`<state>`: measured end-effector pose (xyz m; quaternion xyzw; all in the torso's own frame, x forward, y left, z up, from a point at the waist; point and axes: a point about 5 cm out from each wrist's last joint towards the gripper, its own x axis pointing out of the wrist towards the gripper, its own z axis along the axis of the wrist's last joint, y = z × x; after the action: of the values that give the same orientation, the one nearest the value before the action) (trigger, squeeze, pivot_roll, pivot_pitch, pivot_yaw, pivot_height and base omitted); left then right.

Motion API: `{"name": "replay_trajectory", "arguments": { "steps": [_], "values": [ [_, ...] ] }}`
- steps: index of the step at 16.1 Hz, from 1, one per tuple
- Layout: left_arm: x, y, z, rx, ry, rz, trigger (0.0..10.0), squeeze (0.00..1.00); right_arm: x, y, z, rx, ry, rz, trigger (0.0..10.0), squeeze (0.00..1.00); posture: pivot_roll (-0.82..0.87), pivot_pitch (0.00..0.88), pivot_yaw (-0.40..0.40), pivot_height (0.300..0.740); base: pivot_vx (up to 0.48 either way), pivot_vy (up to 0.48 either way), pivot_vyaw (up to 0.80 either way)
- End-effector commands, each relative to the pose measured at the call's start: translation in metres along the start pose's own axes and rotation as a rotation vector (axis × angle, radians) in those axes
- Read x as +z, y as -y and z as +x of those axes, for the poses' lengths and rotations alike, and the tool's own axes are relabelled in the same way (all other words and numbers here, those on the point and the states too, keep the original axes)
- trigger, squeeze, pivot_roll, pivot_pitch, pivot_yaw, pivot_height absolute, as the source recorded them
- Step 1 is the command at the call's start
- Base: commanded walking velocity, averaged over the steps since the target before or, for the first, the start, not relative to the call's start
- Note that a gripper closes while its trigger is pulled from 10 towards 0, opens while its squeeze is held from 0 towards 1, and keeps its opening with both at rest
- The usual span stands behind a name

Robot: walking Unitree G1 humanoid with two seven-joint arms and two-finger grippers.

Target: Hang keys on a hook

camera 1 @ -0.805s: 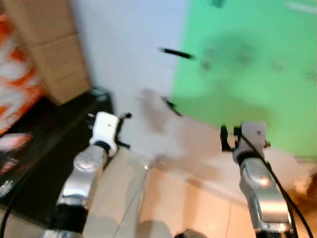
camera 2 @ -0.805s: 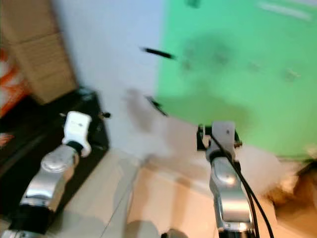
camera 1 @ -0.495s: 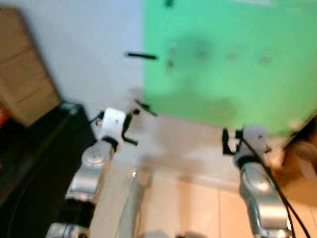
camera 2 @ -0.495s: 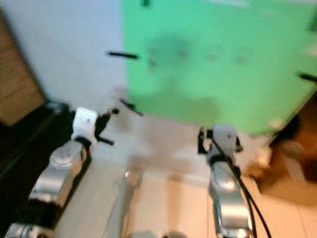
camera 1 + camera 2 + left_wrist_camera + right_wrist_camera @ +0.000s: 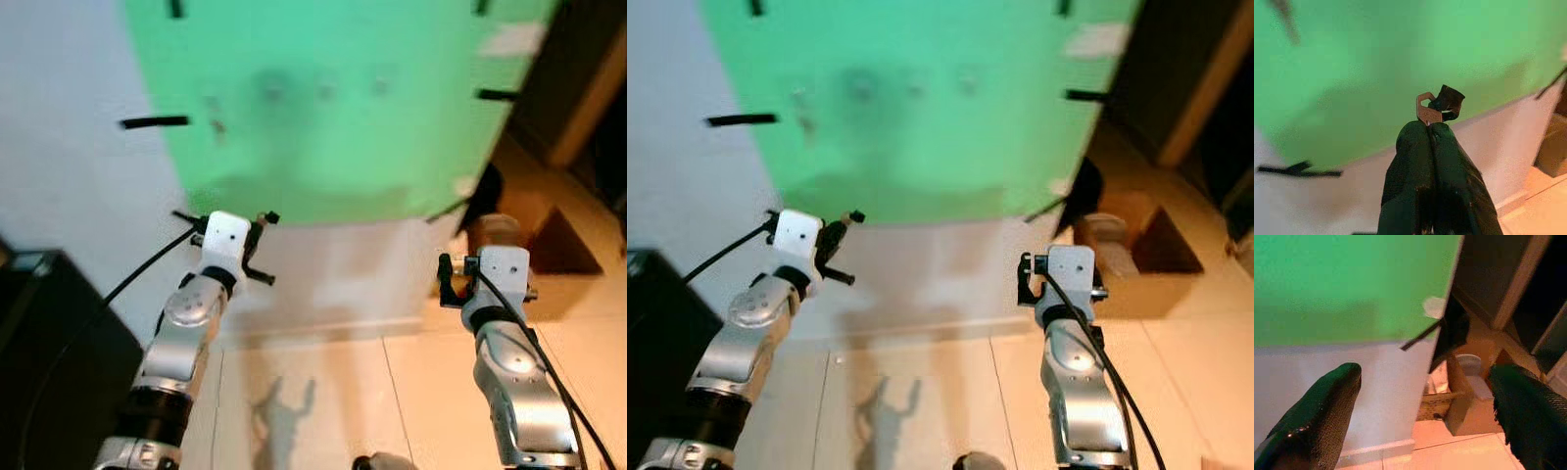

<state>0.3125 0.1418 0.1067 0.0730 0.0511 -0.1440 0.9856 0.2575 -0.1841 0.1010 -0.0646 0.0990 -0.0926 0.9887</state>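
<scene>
My left gripper (image 5: 1427, 128) is shut on a small silver key (image 5: 1426, 110) with a black fob (image 5: 1448, 100), which sticks out past the fingertips. In the eye views this gripper (image 5: 253, 245) is held up just below the lower edge of a green panel (image 5: 323, 108) on the white wall. Several small hooks (image 5: 269, 88) show as faint blurred marks in a row on the panel, well above the key. My right gripper (image 5: 1425, 377) is open, its fingers (image 5: 1327, 406) spread wide with nothing between them; it (image 5: 449, 279) is raised near the panel's lower right corner.
Black tape strips (image 5: 154, 122) hold the panel's edges. A black cabinet (image 5: 49, 343) stands at the lower left. To the right are an open cardboard box (image 5: 554, 240), a pale container (image 5: 498, 230) and dark wooden furniture (image 5: 578, 78). Beige tiled floor (image 5: 323, 401) lies below.
The camera has swung to the right, so the green panel now faces me and the black cabinet has slid to the left edge. Both arms keep much the same raised pose.
</scene>
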Motion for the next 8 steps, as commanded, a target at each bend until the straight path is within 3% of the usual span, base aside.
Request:
{"name": "replay_trajectory", "arguments": {
  "steps": [1, 8],
  "values": [
    [0.0049, -0.0071, 0.0013, 0.016, 0.019, -0.004, 10.0, 0.00, 0.0064, -0.0055, 0.0003, 0.045, 0.036, -0.008, 10.0, 0.00, -0.10, 0.000, 0.056, 0.740, 0.247, 0.000, 0.00],
    [0.0117, -0.0121, 0.0032, 0.015, 0.043, 0.002, 10.0, 0.00, 0.0052, -0.0121, -0.0034, 0.114, 0.052, -0.025, 10.0, 0.00, -0.10, 0.000, 0.061, 0.740, 0.280, 0.000, 0.00]
  ]
}}
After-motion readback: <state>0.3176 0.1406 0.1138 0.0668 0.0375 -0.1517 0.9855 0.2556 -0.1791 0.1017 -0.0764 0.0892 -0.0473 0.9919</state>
